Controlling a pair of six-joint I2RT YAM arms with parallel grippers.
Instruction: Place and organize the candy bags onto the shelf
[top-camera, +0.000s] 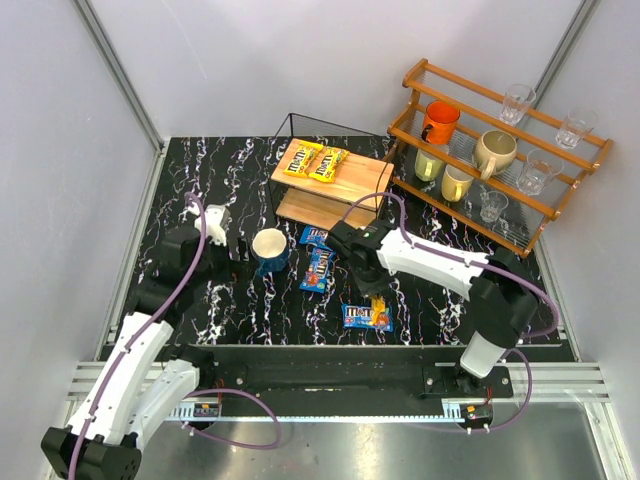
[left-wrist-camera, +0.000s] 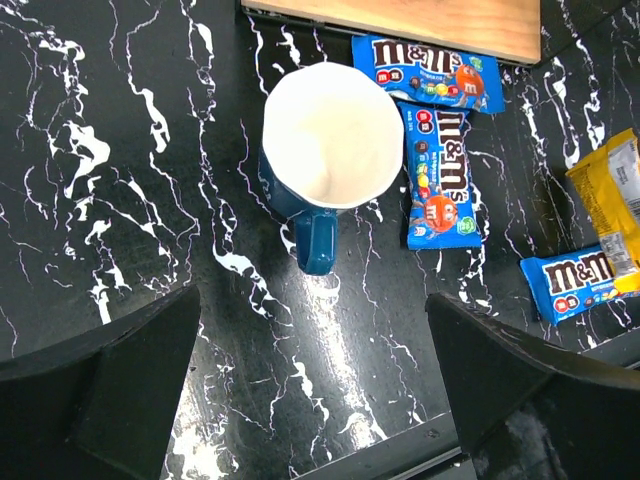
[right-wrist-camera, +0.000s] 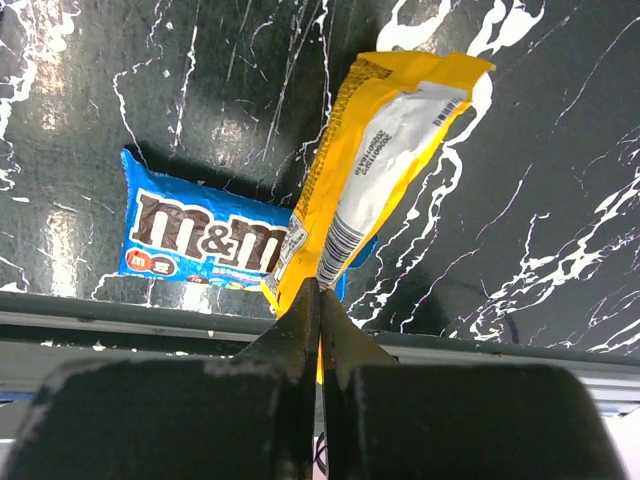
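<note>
Right jaws tight on yellow candy bag (right-wrist-camera: 385, 150), blue bag (right-wrist-camera: 200, 240) beneath; left jaws apart

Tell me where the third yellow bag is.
Right wrist view: the yellow M&M's bag is pinched in the right end effector, over a blue M&M's bag near the table edge.

We count three yellow candy bags (top-camera: 300, 157) and three blue candy bags (top-camera: 318, 270), six in total. We count one shelf (top-camera: 360, 180) with two wooden boards (top-camera: 310, 208), and one slatted rack (top-camera: 418, 72). We count one blue mug (top-camera: 270, 250), one orange mug (top-camera: 440, 120), one cream mug (top-camera: 495, 150) and two pale yellow mugs (top-camera: 457, 183), five in total. We count four clear glasses (top-camera: 517, 102) and one desk (top-camera: 200, 170). We count one left arm (top-camera: 140, 350) and one right arm (top-camera: 440, 262), two in total; one left gripper (left-wrist-camera: 312, 300) and one right gripper (right-wrist-camera: 320, 290), two in total.
</note>
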